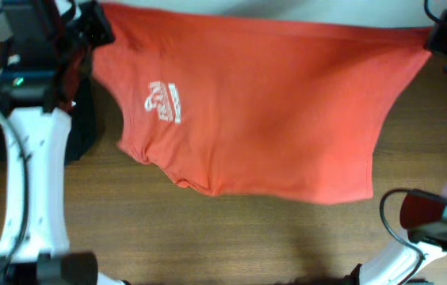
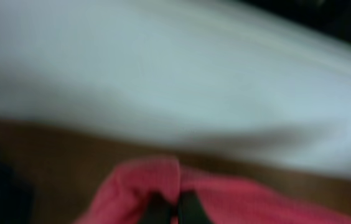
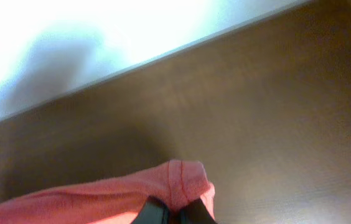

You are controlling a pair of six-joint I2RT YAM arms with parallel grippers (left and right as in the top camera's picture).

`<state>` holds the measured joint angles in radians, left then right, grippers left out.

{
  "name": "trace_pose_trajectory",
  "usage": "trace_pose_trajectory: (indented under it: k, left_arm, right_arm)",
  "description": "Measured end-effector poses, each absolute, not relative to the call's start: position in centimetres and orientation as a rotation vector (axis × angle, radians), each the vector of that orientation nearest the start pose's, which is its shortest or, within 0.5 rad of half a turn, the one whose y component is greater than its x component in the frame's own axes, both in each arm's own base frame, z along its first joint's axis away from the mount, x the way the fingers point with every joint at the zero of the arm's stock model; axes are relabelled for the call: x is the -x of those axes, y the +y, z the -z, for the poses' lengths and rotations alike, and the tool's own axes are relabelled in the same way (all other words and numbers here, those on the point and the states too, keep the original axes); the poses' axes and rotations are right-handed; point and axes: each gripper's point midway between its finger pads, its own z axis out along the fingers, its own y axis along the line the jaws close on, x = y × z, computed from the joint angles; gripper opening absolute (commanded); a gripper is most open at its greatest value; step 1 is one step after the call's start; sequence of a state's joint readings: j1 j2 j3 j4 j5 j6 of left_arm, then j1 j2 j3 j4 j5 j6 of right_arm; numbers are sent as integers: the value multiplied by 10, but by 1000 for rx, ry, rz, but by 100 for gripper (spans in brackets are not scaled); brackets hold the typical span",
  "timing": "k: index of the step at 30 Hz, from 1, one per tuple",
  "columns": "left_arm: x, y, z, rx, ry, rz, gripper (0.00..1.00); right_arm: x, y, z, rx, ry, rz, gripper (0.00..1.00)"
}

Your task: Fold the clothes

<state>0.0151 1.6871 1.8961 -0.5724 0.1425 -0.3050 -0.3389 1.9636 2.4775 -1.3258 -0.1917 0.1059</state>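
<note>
A red-orange T-shirt (image 1: 263, 103) with a white print (image 1: 162, 100) hangs stretched across the far side of the wooden table (image 1: 208, 237). My left gripper (image 1: 97, 24) is shut on its upper left corner, and in the left wrist view (image 2: 174, 208) red cloth (image 2: 144, 183) bunches over the dark fingers. My right gripper (image 1: 437, 36) is shut on the upper right corner; in the right wrist view (image 3: 174, 214) a hemmed fold (image 3: 182, 180) sticks up between the jaws. The shirt's lower edge lies on the table.
A dark object (image 1: 81, 119) sits at the table's left edge beside the left arm. A white surface (image 3: 70, 43) runs beyond the table's far edge. The right arm's base (image 1: 433, 218) stands at the lower right.
</note>
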Motion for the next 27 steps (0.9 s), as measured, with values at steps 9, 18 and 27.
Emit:
trace_pose_trajectory:
  k: [9, 18, 27]
  left_arm:
    - [-565, -19, -442, 143, 1640, 349, 0]
    - [-508, -19, -478, 158, 1794, 348, 1]
    - [-434, -32, -267, 337, 2698, 336, 0]
  right_arm:
    - [-504, -130, -411, -351, 2035, -164, 4]
    - [-447, -140, -401, -482, 2172, -54, 4]
    - [-387, -145, -279, -691, 2661, 13, 4]
